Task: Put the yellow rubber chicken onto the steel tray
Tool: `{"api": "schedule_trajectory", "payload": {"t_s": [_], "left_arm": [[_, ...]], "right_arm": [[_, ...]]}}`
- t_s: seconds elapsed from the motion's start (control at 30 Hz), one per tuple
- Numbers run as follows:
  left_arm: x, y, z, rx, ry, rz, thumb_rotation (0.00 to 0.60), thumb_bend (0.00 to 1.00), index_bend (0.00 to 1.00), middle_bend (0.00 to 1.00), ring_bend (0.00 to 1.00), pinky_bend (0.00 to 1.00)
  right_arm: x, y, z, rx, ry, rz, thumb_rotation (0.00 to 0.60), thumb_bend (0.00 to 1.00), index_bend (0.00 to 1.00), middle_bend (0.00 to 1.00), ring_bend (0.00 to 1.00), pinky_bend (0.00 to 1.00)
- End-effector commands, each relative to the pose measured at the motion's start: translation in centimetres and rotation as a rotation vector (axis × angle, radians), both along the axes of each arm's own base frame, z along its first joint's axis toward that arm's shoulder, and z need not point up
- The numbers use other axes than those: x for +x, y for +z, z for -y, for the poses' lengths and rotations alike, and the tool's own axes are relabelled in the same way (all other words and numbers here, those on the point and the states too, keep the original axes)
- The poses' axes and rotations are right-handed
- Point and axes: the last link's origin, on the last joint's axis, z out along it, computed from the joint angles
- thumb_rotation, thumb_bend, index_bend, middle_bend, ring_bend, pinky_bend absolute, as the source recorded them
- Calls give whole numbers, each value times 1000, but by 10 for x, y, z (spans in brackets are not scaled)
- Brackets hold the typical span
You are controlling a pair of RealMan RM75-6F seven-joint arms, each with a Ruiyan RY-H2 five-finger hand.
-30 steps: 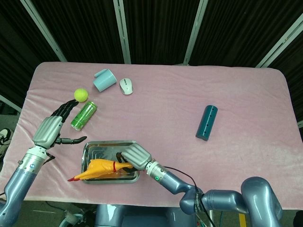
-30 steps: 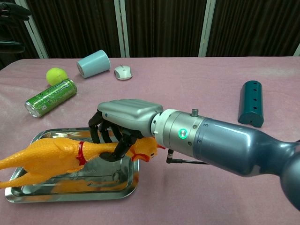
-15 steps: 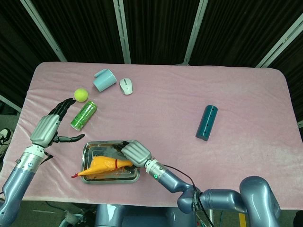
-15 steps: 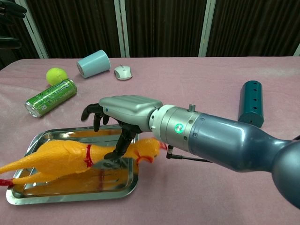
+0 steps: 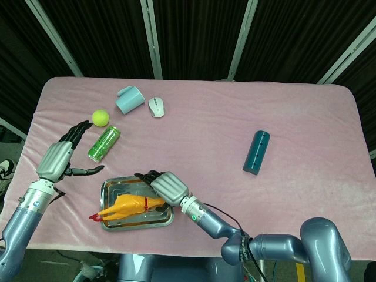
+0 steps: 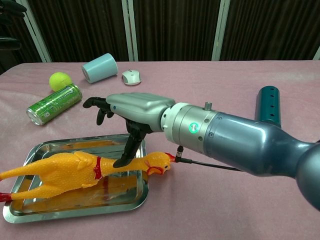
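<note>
The yellow rubber chicken (image 6: pixel 65 172) lies lengthwise on the steel tray (image 6: pixel 90 145), its head past the right rim and its legs past the left rim. My right hand (image 6: pixel 131 106) hovers over the chicken's neck with fingers spread; only the thumb tip reaches down to the neck. From the head view, the chicken (image 5: pixel 126 207) lies across the tray (image 5: pixel 117 188) with the right hand (image 5: pixel 168 187) at its head end. My left hand (image 5: pixel 56 161) is open above the table, left of the tray, holding nothing.
A green can (image 5: pixel 104 143) and tennis ball (image 5: pixel 100 118) lie behind the tray, near the left hand. A light blue cup (image 5: pixel 129 98) and white mouse (image 5: pixel 156 107) sit further back. A teal cylinder (image 5: pixel 257 151) lies at the right.
The right hand has let go of the chicken's neck and spread its fingers. The chicken has dropped flat onto the tray. The left hand has barely moved.
</note>
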Motion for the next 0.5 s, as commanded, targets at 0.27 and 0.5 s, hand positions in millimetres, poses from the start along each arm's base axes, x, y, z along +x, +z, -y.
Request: {"api": "schedule_trajectory", "payload": {"t_s": [0.27,0.5], "left_arm": [[-10,8,4,29,19,-22,545,45,0,0,0,118],[-24,15,14,41,43,-41,575,45,0,0,0,75]], "right_arm": [[-30,72,28,-158,-47,76,600,398,380,367,347,503],[-81,122,40,-296,-107,69,600,415,411,377,353,492]]}}
